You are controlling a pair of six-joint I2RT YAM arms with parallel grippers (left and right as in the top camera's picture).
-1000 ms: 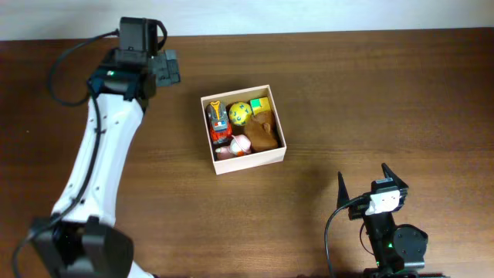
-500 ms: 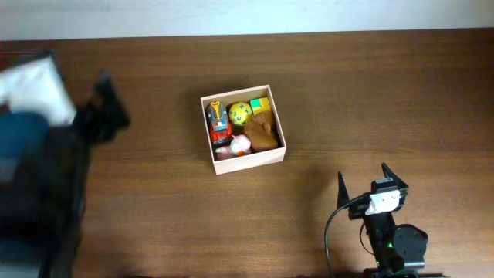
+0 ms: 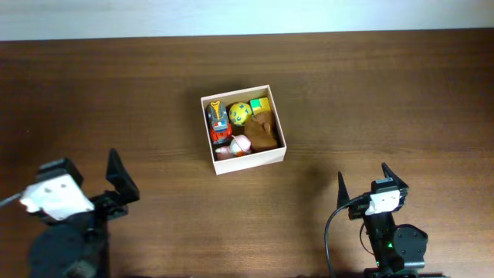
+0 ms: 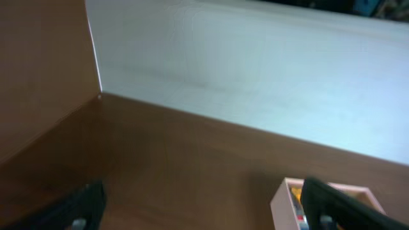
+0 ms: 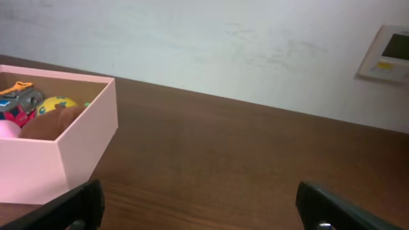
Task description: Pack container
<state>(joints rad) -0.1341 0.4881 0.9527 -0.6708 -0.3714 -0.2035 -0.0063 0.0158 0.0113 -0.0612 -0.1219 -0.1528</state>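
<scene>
The container (image 3: 251,161), a cream-white square box, sits at the table's middle. It holds a yellow ball (image 3: 240,113), a brown plush (image 3: 264,131), a red-orange vehicle (image 3: 218,123) and a pink toy (image 3: 240,144). My left gripper (image 3: 86,166) is moving above the front left, well away from the box, open and empty. In the left wrist view the left gripper (image 4: 204,214) is spread wide, with the container (image 4: 281,201) partly behind its right finger. My right gripper (image 3: 362,171) is held still above the front right, open and empty. The right wrist view shows the right gripper (image 5: 203,211) over bare wood, with the container (image 5: 70,150) at far left.
The dark wooden table (image 3: 370,93) ends at a pale wall along its back edge. A small white wall panel (image 5: 386,54) shows at the upper right of the right wrist view. Bare wood lies all round the box.
My left arm has pulled back from the far left beside the container to the front left of the table. The right arm and the box have not moved.
</scene>
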